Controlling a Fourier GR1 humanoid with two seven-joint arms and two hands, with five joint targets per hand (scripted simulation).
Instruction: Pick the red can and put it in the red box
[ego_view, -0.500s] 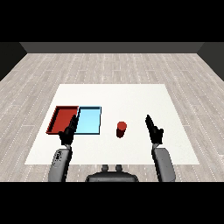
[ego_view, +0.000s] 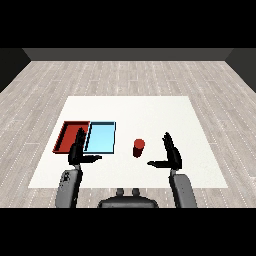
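A pale wood-plank floor is seen around a white bench, which takes up the middle of the head view. On the bench's left part two shallow trays are laid side by side with their long edges touching: a red tray on the outside and a light blue tray on the inside. Nothing is seen inside either tray, although the near right corner of the red tray is covered by the left robot hand. No label, brand or writing can be read on the trays.

Two grey forearms are brought in from the lower corners. The left robot hand is held over the near edge of the trays, about where they meet, with its fingers straight and pointing away and its thumb stretched out to the side toward the middle; nothing is held in it. The right robot hand is held open above the bench, fingers straight and raised, thumb extended toward the left, and nothing is gripped by it.

The red can is stood upright on the bench, outside both trays, between the light blue tray and the right robot hand, near that hand's thumb but apart from it. No marking can be made out on the can.
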